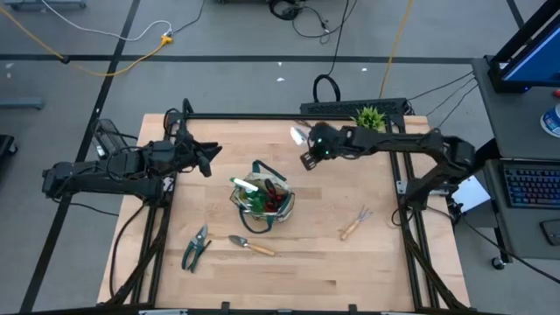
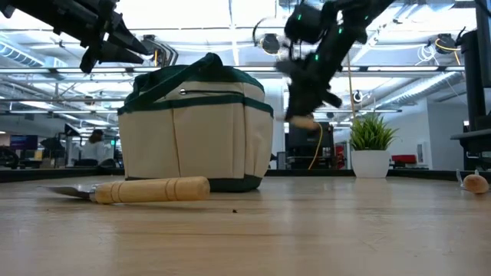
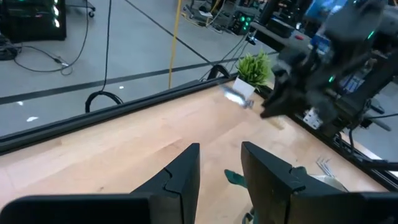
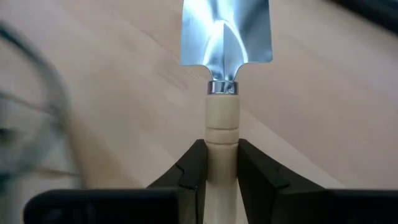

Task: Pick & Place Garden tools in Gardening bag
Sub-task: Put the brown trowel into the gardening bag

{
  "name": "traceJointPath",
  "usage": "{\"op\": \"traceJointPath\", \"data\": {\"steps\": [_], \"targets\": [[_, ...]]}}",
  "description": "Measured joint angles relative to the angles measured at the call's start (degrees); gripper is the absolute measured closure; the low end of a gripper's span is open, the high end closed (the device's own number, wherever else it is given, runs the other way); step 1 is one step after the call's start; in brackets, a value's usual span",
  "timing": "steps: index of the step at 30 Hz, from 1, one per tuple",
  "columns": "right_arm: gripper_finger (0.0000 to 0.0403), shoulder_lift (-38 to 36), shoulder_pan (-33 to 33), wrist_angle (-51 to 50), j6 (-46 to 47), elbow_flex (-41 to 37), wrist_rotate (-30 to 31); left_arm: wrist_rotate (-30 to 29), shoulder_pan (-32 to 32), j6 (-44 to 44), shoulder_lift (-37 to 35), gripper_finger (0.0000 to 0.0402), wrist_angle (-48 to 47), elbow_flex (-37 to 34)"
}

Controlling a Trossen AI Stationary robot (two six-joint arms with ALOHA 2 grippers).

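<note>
- The right tool (image 4: pixel 217 165) grips a trowel (image 4: pixel 225 43) by its wooden handle, pinched between both fingers, with the shiny blade sticking straight out in front.
- It hangs in the air above the far part of the tabletop (image 1: pixel 350 184).
- The gardening bag (image 1: pixel 262 197) sits in the middle of the tabletop, nearer the front and toward the left arm's side from this tool, so the trowel probably must travel that way.
- The left tool (image 3: pixel 219 171) hangs near the bag too, half open and holding nothing.
- Pruners (image 1: pixel 196 248), another trowel (image 1: pixel 251 245) and a hand fork (image 1: pixel 354 224) lie on the tabletop in front.
</note>
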Motion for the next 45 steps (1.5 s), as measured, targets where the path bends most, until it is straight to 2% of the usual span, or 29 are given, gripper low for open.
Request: {"op": "traceJointPath", "data": {"steps": [3,8,16,21,28,35,39,45], "targets": [[0.0345,-3.35,0.00,4.24,-2.30,0.02,-4.77,1.44,-0.02,-0.26,0.00,0.0279,0.06,0.00],[0.0345,-6.85,0.00,13.52,-4.44,0.10,-16.49,3.19,-0.28,-0.54,0.00,0.0279,0.12,0.00],[0.0345,-7.39,0.00,28.72,-3.93,0.13,-34.86,3.52,-2.10,-1.69,0.00,0.0279,0.10,0.00],[0.0345,-7.35,0.04,33.95,-3.61,0.15,-40.83,3.50,-3.39,-2.16,0.00,0.0279,0.12,0.00],[0.0345,-7.39,0.60,46.12,-1.04,0.15,-50.51,3.48,-4.82,-2.42,0.00,0.0279,0.56,0.00],[0.0345,-7.41,2.63,50.99,-2.40,0.15,-51.61,3.46,-5.50,-3.62,0.00,0.0279,0.60,0.00],[0.0345,-7.41,4.03,47.08,-10.05,0.15,-46.45,3.55,-5.50,-6.19,0.00,0.0279,1.04,0.00],[0.0345,-7.41,6.25,42.20,-24.20,0.15,-39.67,8.28,-5.52,-9.66,0.00,0.0279,3.80,0.02]]}}
